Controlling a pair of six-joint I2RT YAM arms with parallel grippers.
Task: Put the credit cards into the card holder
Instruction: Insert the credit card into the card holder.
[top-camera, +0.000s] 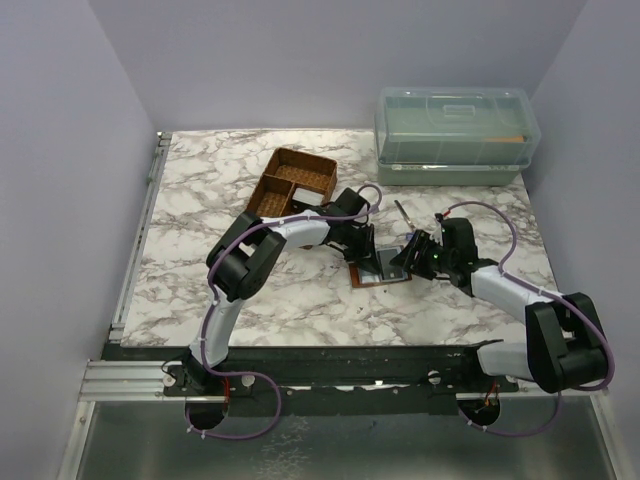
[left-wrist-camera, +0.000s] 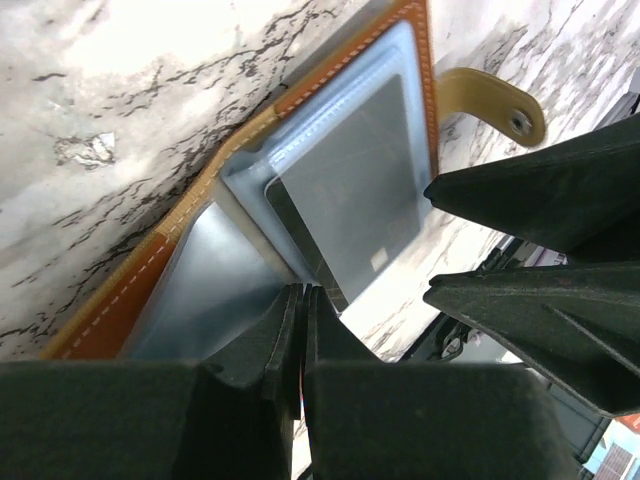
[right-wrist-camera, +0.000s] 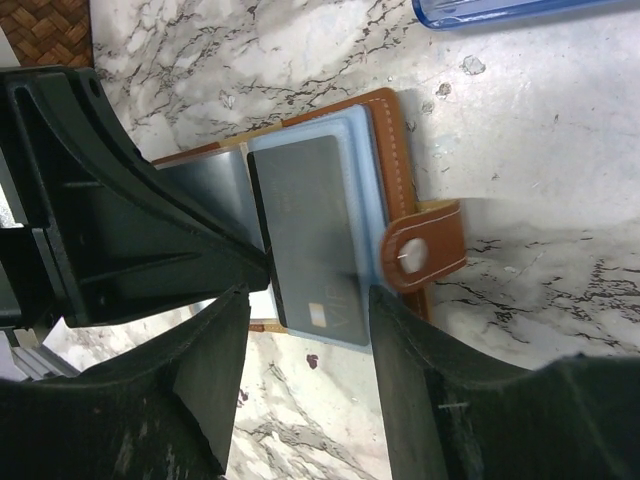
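The brown card holder (top-camera: 372, 275) lies open on the marble table, its stitched edge (left-wrist-camera: 130, 290) and snap strap (right-wrist-camera: 420, 250) showing. A grey credit card (right-wrist-camera: 310, 230) marked VIP sits in its pale clear sleeve and also shows in the left wrist view (left-wrist-camera: 350, 190). My left gripper (top-camera: 368, 250) is shut (left-wrist-camera: 303, 293), its tips at the card's inner edge with a thin sliver between them. My right gripper (top-camera: 412, 252) is open (right-wrist-camera: 310, 320), its fingers on either side of the card's near end, just above the holder. Other cards are out of view.
A brown divided basket tray (top-camera: 297, 182) stands behind the left arm. A clear lidded plastic bin (top-camera: 455, 135) is at the back right. A thin dark stick tool (top-camera: 403, 215) lies just behind the grippers. The two grippers are close together over the holder.
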